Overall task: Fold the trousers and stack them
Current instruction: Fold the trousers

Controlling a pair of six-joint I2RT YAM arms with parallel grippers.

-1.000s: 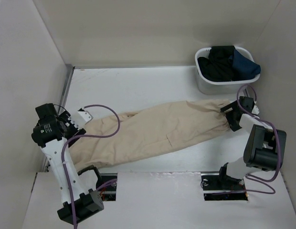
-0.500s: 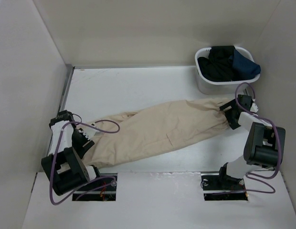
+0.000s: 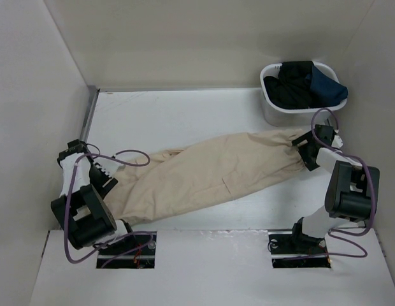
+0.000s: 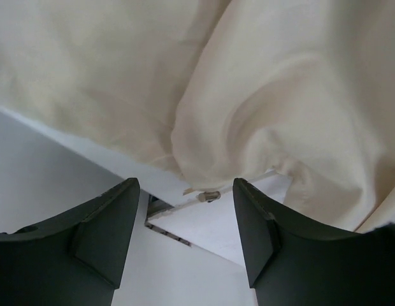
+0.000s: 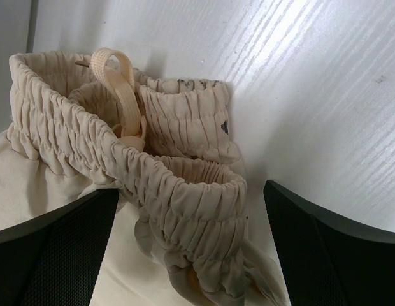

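Cream cotton trousers lie flat on the white table, stretched out in one long slanted line. The leg ends are down by the left side. The waist is up by the right side, close to the basket of dark clothes.

The left gripper is low at the leg ends. Its two fingers stand apart with nothing between them. The edge of the cloth sits just past their tips.

The right gripper is at the other end, by the bunched waistband. Its fingers are spread wide and hold nothing. The waistband sits right in front of them, with the drawstring loop sticking up.

So each arm has its own end of the trousers, and the long line runs from one gripper to the other. I think the next move is a fold across that line, one end carried over to meet the other. Each gripper would first have to pinch its end, and the left one looks like it needs to slide forward a little to get cloth between its fingers
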